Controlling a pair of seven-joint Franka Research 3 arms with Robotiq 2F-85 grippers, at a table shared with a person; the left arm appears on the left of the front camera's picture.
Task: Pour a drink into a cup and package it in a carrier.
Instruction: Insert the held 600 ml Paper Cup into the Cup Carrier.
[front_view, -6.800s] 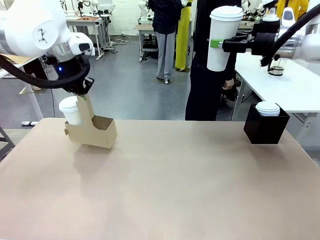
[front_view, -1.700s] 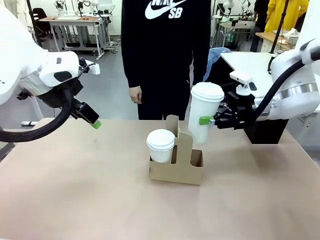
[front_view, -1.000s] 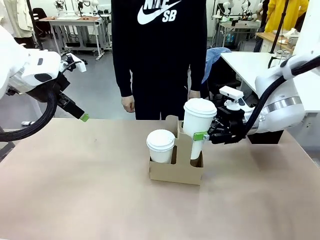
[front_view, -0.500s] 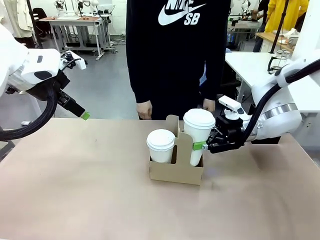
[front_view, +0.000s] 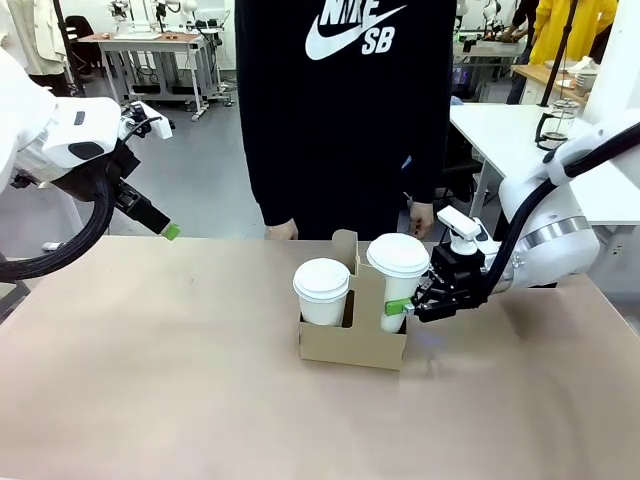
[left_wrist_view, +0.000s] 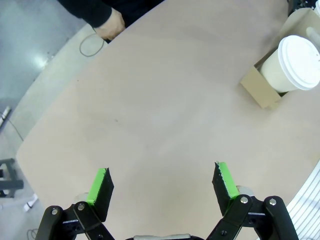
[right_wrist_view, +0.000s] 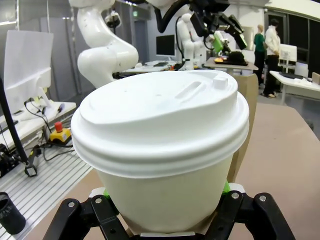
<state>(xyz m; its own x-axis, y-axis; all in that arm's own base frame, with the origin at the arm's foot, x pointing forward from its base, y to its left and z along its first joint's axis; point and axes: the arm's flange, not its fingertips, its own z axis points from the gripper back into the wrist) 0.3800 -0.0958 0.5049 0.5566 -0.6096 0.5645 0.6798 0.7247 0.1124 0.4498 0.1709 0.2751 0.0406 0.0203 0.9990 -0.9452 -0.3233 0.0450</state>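
Note:
The brown cardboard carrier (front_view: 352, 338) stands mid-table with its handle tab upright. A lidded white cup (front_view: 321, 290) sits in its left hole. My right gripper (front_view: 400, 306) is shut on a second lidded cup (front_view: 397, 272), which is only partway down into the carrier's right hole. In the right wrist view this cup (right_wrist_view: 160, 145) is between the fingers of the right gripper (right_wrist_view: 165, 200), with the carrier's tab (right_wrist_view: 248, 100) behind it. My left gripper (front_view: 166, 232) hangs open above the table's far left. In its own view the left gripper (left_wrist_view: 162, 182) is empty, and the cup (left_wrist_view: 295, 65) and carrier (left_wrist_view: 260, 90) lie far off. The drink is hidden.
A person in a black sweatshirt (front_view: 345, 100) stands at the far edge, with hands (front_view: 422, 216) just behind the carrier. A white side table (front_view: 505, 130) with a glass jug (front_view: 556, 112) is at the back right. Bare tabletop (front_view: 180, 380) spreads to the left and front.
My right gripper has come down with its cup, sinking it into the carrier's right hole. The person has shifted at the far edge. My left arm has stayed put.

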